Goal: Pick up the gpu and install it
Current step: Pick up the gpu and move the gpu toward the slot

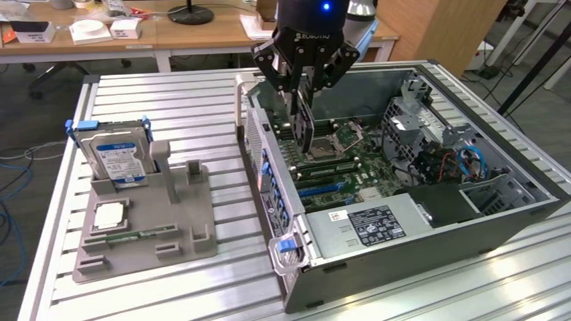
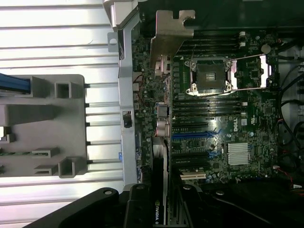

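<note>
Half the job is judged done: the gpu is off the counter and held upright, clamped at its top edge by the gripper above the open computer case. Its lower edge is seen well above the motherboard beneath the gripper; there is no contact, and it is not yet seated. The grey holder with the hard drive is seen well apart from the gripper.

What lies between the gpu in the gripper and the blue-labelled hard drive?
Exterior view: from the gpu, the computer case's wall, bare slatted table, then the grey holder's upright post.
</note>
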`<state>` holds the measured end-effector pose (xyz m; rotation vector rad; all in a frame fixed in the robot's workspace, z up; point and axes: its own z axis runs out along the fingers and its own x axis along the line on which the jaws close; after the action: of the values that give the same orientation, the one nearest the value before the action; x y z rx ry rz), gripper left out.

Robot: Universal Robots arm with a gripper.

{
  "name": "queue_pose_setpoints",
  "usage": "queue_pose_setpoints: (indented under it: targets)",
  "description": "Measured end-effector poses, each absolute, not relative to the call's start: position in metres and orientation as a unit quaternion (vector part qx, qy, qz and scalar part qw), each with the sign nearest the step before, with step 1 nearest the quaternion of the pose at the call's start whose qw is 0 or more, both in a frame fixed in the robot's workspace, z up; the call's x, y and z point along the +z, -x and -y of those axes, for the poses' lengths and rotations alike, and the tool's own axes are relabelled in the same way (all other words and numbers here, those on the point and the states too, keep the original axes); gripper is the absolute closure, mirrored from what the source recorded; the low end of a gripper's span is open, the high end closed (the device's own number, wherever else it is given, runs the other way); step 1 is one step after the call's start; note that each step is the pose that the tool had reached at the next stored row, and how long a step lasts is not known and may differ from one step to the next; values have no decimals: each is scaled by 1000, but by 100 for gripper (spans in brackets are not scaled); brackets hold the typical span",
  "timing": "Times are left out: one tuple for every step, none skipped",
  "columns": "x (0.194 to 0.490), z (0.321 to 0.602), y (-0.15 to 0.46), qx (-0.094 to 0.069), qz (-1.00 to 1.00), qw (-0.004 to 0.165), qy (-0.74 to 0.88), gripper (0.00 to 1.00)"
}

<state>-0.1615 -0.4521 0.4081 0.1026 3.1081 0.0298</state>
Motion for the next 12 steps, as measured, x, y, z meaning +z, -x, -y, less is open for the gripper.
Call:
queue_pose_setpoints:
  targets:
    - [408, 452, 162, 10, -999, 16, -33, 74]
    - [408, 452, 162, 10, -999, 16, -33, 74]
    - [408, 452, 162, 10, -999, 16, -33, 74]
    - [408, 452, 162, 10, -999, 16, -33, 74]
    - [408, 452, 162, 10, -999, 16, -33, 74]
    - [408, 452, 162, 10, -999, 16, -33, 74]
    - [408, 452, 162, 10, -999, 16, -33, 74]
    - [408, 452, 162, 10, -999, 16, -33, 74]
    - [408, 452, 161, 10, -999, 16, -33, 74]
    - [408, 452, 160, 10, -999, 16, -33, 74]
    - [408, 452, 159, 10, -999, 16, -33, 74]
    - [408, 452, 157, 10, -999, 16, -33, 74]
